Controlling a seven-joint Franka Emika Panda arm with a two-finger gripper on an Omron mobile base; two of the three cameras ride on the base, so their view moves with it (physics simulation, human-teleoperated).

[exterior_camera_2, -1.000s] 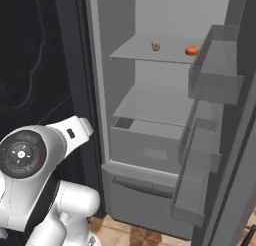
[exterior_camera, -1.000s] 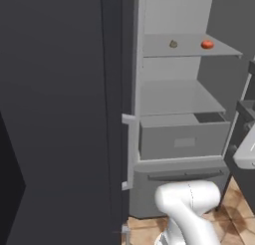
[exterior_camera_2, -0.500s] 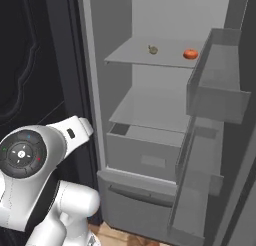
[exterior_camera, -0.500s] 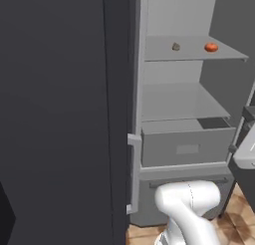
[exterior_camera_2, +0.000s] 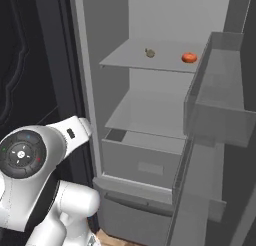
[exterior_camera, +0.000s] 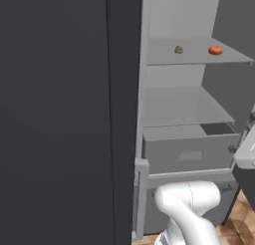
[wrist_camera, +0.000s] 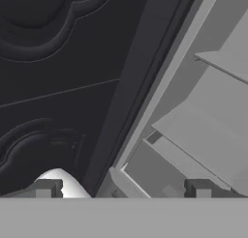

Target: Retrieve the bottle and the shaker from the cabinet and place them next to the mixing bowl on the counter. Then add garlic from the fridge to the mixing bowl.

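The fridge (exterior_camera: pixel 144 114) stands open with a grey inside. A small garlic bulb (exterior_camera: pixel 178 50) (exterior_camera_2: pixel 149 52) lies on its upper shelf, left of a red round fruit (exterior_camera: pixel 215 50) (exterior_camera_2: pixel 189 58). In the hand view my gripper (wrist_camera: pixel 122 188) is open, its two fingertips (wrist_camera: pixel 46 187) far apart with nothing between them. It points at the fridge's left edge, low down beside the drawer. The bottle, shaker, cabinet, mixing bowl and counter are out of view.
A grey drawer (exterior_camera: pixel 189 152) (exterior_camera_2: pixel 145 162) sits pushed in under the lower shelf. The fridge door with its bins (exterior_camera_2: pixel 220 105) swings out on the right. A dark carved panel (wrist_camera: pixel 58 63) (exterior_camera: pixel 55 114) stands left of the fridge. My white arm (exterior_camera_2: pixel 30 165) rises low in front.
The whole picture has shifted a little and the fridge looks larger: the base has driven nearer. Nothing in the fridge has moved.
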